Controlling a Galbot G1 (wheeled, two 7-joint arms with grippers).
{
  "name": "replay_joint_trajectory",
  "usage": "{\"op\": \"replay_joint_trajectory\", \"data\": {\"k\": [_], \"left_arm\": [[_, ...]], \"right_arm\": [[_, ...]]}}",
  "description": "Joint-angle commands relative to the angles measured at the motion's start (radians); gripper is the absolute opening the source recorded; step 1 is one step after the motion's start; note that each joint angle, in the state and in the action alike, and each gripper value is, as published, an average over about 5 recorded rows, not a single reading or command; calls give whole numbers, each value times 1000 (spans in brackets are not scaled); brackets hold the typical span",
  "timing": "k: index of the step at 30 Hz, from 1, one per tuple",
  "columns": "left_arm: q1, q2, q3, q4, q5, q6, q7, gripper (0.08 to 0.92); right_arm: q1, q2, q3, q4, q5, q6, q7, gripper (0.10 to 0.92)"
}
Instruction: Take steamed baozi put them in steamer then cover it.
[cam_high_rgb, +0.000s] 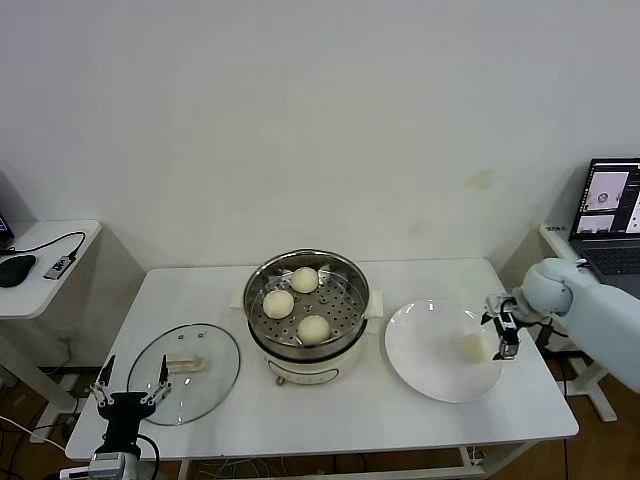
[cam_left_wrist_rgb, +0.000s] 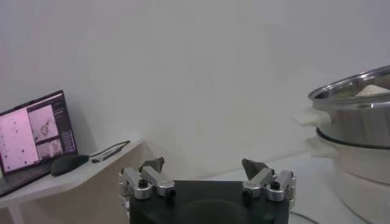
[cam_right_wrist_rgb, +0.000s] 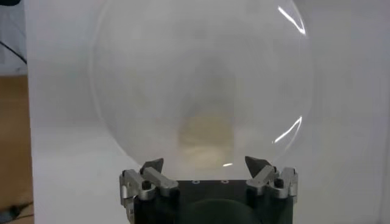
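Observation:
The steamer (cam_high_rgb: 262, 322) stands mid-table with three steamed baozi on its perforated tray: one at the back (cam_high_rgb: 304, 279), one on the left (cam_high_rgb: 278, 303), one in front (cam_high_rgb: 314, 328). A fourth baozi (cam_high_rgb: 471, 347) lies on the white plate (cam_high_rgb: 425, 345). My right gripper (cam_high_rgb: 503, 335) hovers open just right of it, nothing held. In the right wrist view the baozi (cam_right_wrist_rgb: 204, 137) lies ahead of the open right gripper (cam_right_wrist_rgb: 204, 164). The cover (cam_high_rgb: 200, 395) lies flat on the table at left. My left gripper (cam_high_rgb: 135, 365) waits open at the table's front left; the left wrist view shows this gripper (cam_left_wrist_rgb: 204, 165) empty.
The steamer's wall (cam_left_wrist_rgb: 359, 115) shows off to the side in the left wrist view, with a laptop (cam_left_wrist_rgb: 36, 131) and a mouse (cam_left_wrist_rgb: 67, 163) on a side table. A second laptop (cam_high_rgb: 610, 215) sits at the far right. A side table (cam_high_rgb: 60, 290) stands left.

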Motion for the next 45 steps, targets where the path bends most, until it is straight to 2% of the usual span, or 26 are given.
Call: {"op": "replay_joint_trajectory", "data": {"k": [1,11,22,28,38,45], "left_arm": [[-2,0,-3,3,-1,0,0,823],[-5,-3,-1,8,-1,-1,0,823],[-3,-5,-3,4,-1,-1,-1,823],[-2,-5,-1,-1,1,2,1,823],[-4,7,14,-8,-36,29,13,823],[-6,28,39,-7,-103,47,24,823]], "right_arm": [[-64,75,64,-87,-31,5,8,823],[-66,102,59,-127,-62,0,6,800],[-67,110,66,-121,-75,-9,13,679],[-37,80,34,-56,-53,-29,10,623],[292,-31,-195,99,159,-107,10,611],[572,-16,-400,194,366,-179,33,617]]}}
